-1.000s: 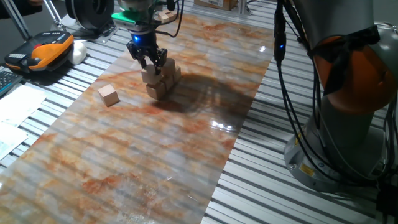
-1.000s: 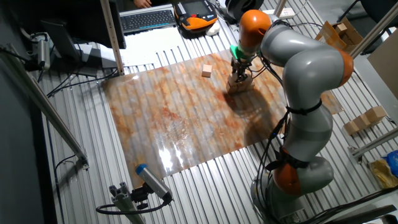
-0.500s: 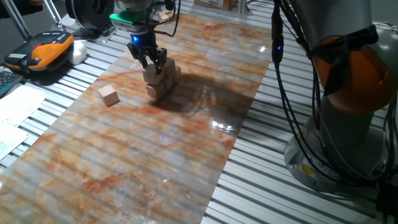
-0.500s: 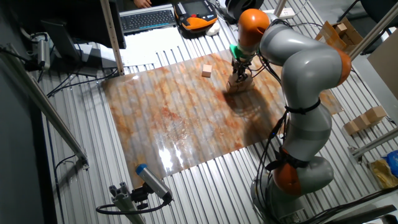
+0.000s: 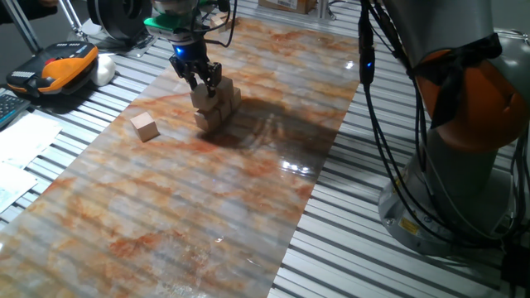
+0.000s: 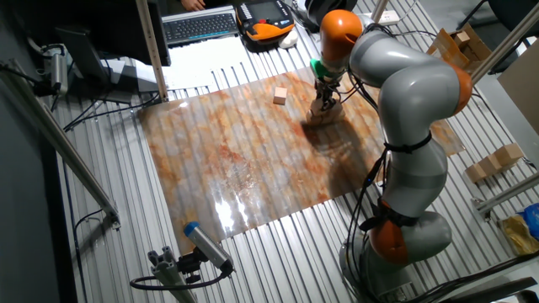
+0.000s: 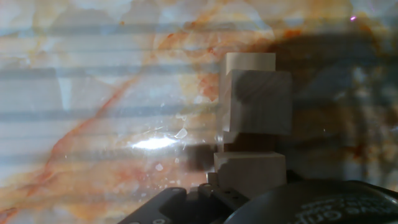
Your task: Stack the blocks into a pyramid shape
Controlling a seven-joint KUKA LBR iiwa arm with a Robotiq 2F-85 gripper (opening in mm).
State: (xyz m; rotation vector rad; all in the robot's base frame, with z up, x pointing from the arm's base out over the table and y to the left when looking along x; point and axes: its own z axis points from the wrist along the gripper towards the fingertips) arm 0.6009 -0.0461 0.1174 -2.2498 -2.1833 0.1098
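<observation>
large grey and orange arm (image 6: 413, 93) reached over the slatted metal table (image 5: 348, 207), bent down toward the far side of the marbled orange sheet (image 5: 199, 190). hand (image 5: 201, 83) hung right above the stack of blocks (image 5: 214, 109), fingers (image 5: 212, 79) spread to either side of a topmost cube, seemingly parted; could not tell for certain whether touching it. stack stood near the far edge of the sheet, several tan cubes packed together with two raised on top (image 7: 257, 102). lone block (image 5: 145, 127) lay apart on the sheet, off to the side of the stack. orange and black handheld device (image 5: 58, 70) rested on the table beyond the sheet.
</observation>
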